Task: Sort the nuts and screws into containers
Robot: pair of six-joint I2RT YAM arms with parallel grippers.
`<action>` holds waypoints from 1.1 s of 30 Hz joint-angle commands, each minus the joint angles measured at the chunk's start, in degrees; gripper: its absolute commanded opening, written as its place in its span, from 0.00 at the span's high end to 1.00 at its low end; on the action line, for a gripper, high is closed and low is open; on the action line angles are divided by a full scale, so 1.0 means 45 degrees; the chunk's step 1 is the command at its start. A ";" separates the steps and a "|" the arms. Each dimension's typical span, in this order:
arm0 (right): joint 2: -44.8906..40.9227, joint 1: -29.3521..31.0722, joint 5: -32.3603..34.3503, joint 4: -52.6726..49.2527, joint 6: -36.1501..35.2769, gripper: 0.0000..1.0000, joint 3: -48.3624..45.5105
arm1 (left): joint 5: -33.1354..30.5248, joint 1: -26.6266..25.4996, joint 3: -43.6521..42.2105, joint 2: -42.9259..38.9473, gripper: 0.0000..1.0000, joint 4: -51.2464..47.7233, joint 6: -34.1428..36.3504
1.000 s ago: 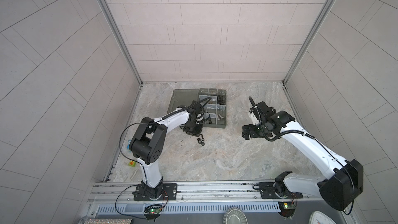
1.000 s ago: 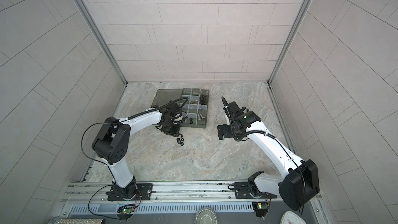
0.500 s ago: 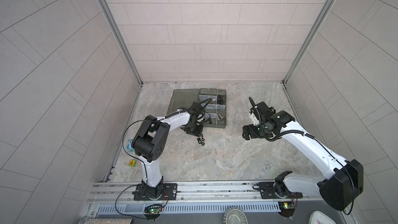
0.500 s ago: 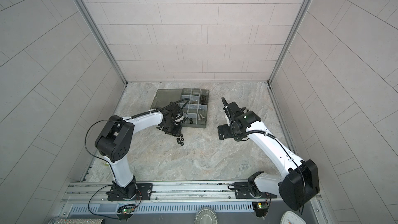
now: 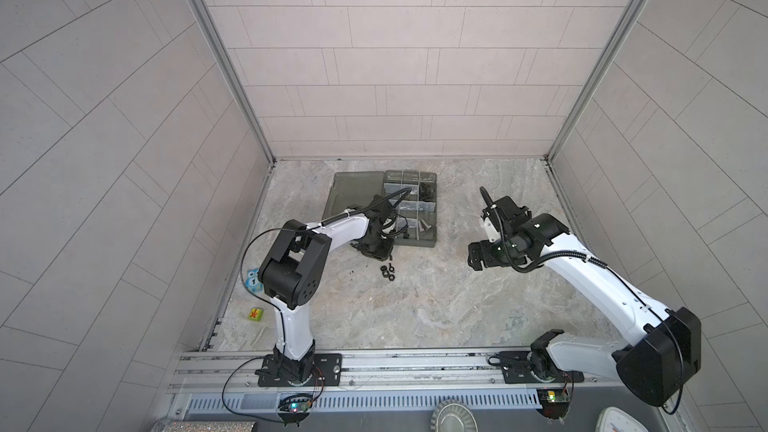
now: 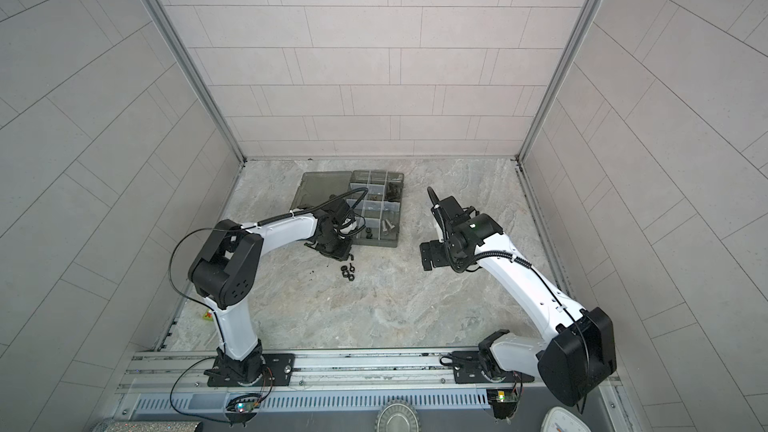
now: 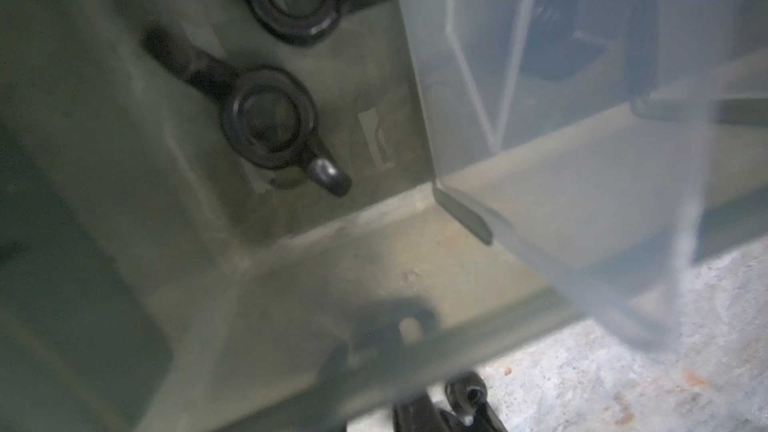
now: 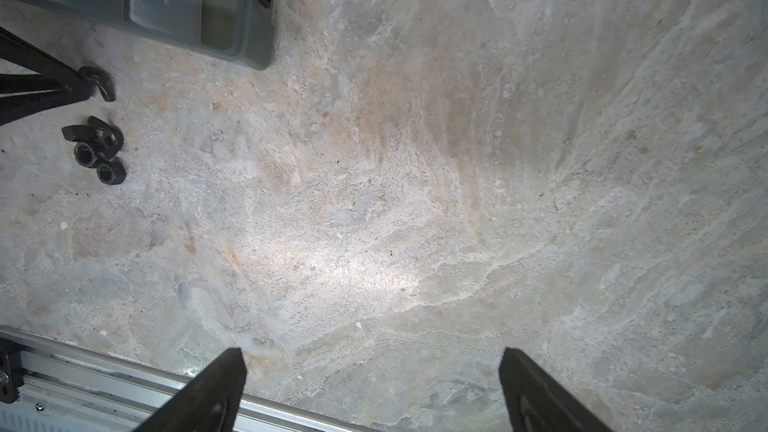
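Note:
The smoky grey organizer box [image 5: 432, 238] lies open at the back, its compartments the containers. Silver screws [image 5: 423, 226] lie in a front one, dark pieces [image 5: 426, 191] in a back one. My left gripper [image 5: 384, 254] is low at the box's front left corner. In the right wrist view its fingers [image 8: 45, 85] meet on a black winged nut [image 8: 101, 84]. Three loose nuts [image 5: 386, 271] [image 8: 97, 153] lie just in front. The left wrist view shows two winged nuts [image 7: 266, 126] in a compartment. My right gripper [image 5: 473, 259] [image 8: 374, 357] hovers open and empty.
The box's flat lid [image 5: 353, 191] lies open to the left. Two small coloured cubes [image 5: 252, 280] [image 5: 256, 314] sit by the left wall. A metal rail [image 5: 374, 367] runs along the front edge. Tiled walls close in the back and both sides.
The left arm's elbow has shifted a little while its gripper stays at the box's front left corner. The right arm has not moved.

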 commanded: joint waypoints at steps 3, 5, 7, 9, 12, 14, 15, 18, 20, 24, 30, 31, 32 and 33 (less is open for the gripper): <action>-0.0017 0.0026 0.0368 -0.0294 -0.0085 0.03 0.0200 | 0.0158 -0.0084 0.0127 0.0480 0.82 -0.0054 0.0053; -0.0021 0.0017 0.0455 -0.0250 -0.0084 0.03 0.0195 | 0.0199 -0.0085 0.0158 0.0486 0.87 -0.0072 0.0045; -0.0012 0.0027 0.0486 -0.0238 -0.0088 0.03 0.0215 | 0.0209 -0.0085 0.0157 0.0466 0.89 -0.0072 0.0043; -0.0020 0.0001 0.0490 -0.0238 -0.0078 0.03 0.0217 | 0.0271 -0.0085 0.0158 0.0410 0.92 -0.0073 0.0068; -0.0009 0.0000 0.0515 -0.0230 -0.0098 0.03 0.0224 | 0.0277 -0.0101 0.0114 0.0301 0.94 -0.0071 0.0056; 0.0002 0.0012 0.0520 -0.0232 -0.0076 0.03 0.0208 | 0.0255 -0.0104 0.0109 0.0266 0.95 -0.0093 0.0048; 0.0003 0.0008 0.0540 -0.0215 -0.0085 0.03 0.0208 | 0.0244 -0.0103 0.0127 0.0271 0.96 -0.0110 0.0054; 0.0000 0.0002 0.0554 -0.0216 -0.0088 0.03 0.0216 | 0.0299 -0.0102 0.0192 0.0242 0.96 -0.0183 0.0015; -0.0028 -0.0018 0.0531 -0.0189 -0.0088 0.03 0.0191 | 0.0292 -0.0122 0.0187 0.0121 0.96 -0.0228 -0.0020; -0.0046 -0.0003 0.0534 -0.0209 -0.0088 0.03 0.0117 | 0.0207 -0.0151 0.0424 -0.0035 0.80 -0.0713 -0.0284; -0.0170 -0.0045 0.0584 -0.0169 -0.0052 0.03 -0.0009 | 0.0598 -0.0153 0.0950 -0.0295 0.61 -0.1456 -0.1680; -0.0190 -0.0054 0.0572 -0.0143 -0.0049 0.03 -0.0042 | 0.0674 -0.0153 0.1064 -0.0286 0.60 -0.1487 -0.1913; -0.0209 -0.0042 0.0550 -0.0137 -0.0049 0.03 -0.0091 | 0.0638 -0.0144 0.1246 -0.0231 0.59 -0.1597 -0.2249; -0.0234 -0.0057 0.0523 -0.0118 -0.0054 0.03 -0.0116 | 0.0605 -0.0144 0.1493 -0.0129 0.59 -0.1780 -0.2382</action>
